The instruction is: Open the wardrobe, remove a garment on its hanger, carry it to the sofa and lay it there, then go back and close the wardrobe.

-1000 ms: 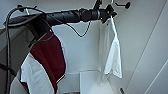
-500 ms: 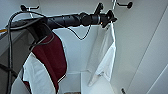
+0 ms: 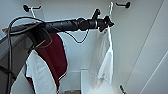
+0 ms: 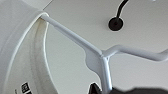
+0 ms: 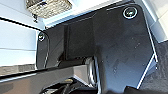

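Observation:
The wardrobe (image 3: pixel 142 50) stands open, white inside. At its right hangs the white garment (image 3: pixel 105 62) on a slim whitish hanger (image 3: pixel 110 15), whose small hook reaches up beside a black hook (image 3: pixel 124 4). My left arm crosses in from the left, and my left gripper (image 3: pixel 108 25) is shut on the hanger just above the garment's shoulders. In the left wrist view the hanger (image 4: pixel 100 57) spreads into both arms close up. One arm runs into the garment's collar (image 4: pixel 22 50). The other arm passes down between the dark fingertips (image 4: pixel 95 88).
A maroon jacket (image 3: pixel 53 57) with white sleeves hangs at the wardrobe's left, under my arm. Another black hook (image 3: pixel 26 8) sits on the left side wall above it. A white ledge (image 3: pixel 86 80) lies low inside. A woven basket (image 5: pixel 47 7) rests near my base.
The white garment has swung and turned on its hanger, its lower part spreading toward the left. My left arm has stayed at the hanger.

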